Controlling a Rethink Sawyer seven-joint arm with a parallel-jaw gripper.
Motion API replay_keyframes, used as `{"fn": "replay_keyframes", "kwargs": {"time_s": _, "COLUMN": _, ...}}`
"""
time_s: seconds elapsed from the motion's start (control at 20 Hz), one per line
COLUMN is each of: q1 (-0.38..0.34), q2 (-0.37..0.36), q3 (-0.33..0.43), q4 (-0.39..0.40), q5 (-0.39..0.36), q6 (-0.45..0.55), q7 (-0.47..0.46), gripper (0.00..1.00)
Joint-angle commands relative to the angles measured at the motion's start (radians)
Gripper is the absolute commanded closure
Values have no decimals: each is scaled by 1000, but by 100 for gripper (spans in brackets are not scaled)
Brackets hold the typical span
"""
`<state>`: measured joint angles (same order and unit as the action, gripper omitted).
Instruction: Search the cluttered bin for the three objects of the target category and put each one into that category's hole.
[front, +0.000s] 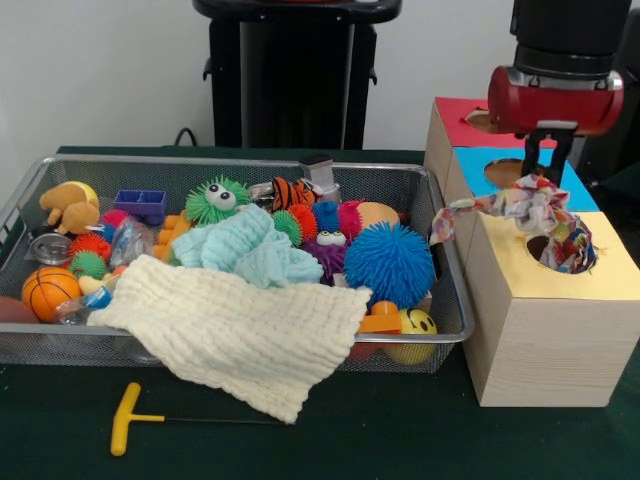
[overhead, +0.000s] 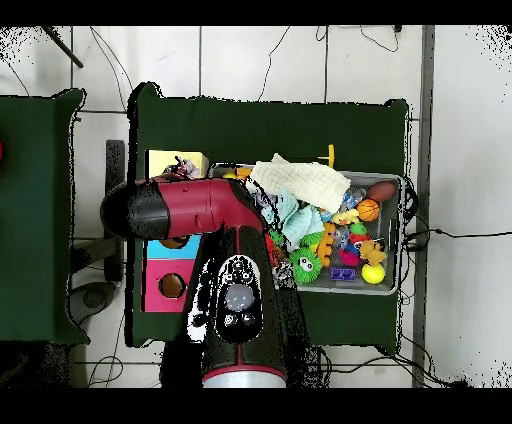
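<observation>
My gripper (front: 548, 170) hangs over the wooden boxes at the right, shut on the multicoloured patterned cloth (front: 530, 205). One end of the cloth dips into the round hole (front: 548, 250) in the yellow top, and a tail (front: 445, 222) trails left toward the bin. The wire mesh bin (front: 250, 161) lies left of the boxes, full of toys. A cream waffle cloth (front: 240, 335) drapes over its front rim and a mint cloth (front: 250, 250) lies in its middle. No braided rope ring shows. In the overhead view my arm (overhead: 200, 205) covers the gripper beside the yellow box top (overhead: 172, 160).
Behind the yellow box are the blue-topped hole (front: 505, 172) and the red-topped hole (front: 480, 120). The bin holds a blue spiky ball (front: 390, 262), a green spiky ball (front: 215, 200), a small basketball (front: 48, 290) and a plush toy (front: 68, 205). A yellow T-handle tool (front: 125, 420) lies before the bin.
</observation>
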<state>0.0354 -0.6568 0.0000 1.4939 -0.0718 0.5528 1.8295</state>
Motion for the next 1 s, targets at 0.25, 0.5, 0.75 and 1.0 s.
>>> {"fn": "replay_keyframes", "kwargs": {"time_s": 0.25, "q1": 29, "q2": 37, "q3": -50, "q4": -30, "q5": 31, "q6": 46, "q7": 216, "gripper": 100}}
{"fn": "replay_keyframes", "kwargs": {"time_s": 0.5, "q1": 60, "q2": 16, "q3": -68, "q4": -10, "q5": 55, "q6": 57, "q7": 243, "gripper": 100}}
{"fn": "replay_keyframes", "kwargs": {"time_s": 0.75, "q1": 71, "q2": 29, "q3": -68, "q4": -10, "q5": 84, "q6": 39, "q7": 240, "gripper": 100}}
{"fn": "replay_keyframes", "kwargs": {"time_s": 1.0, "q1": 71, "q2": 68, "q3": -64, "q4": -29, "q5": 105, "q6": 12, "q7": 221, "gripper": 100}}
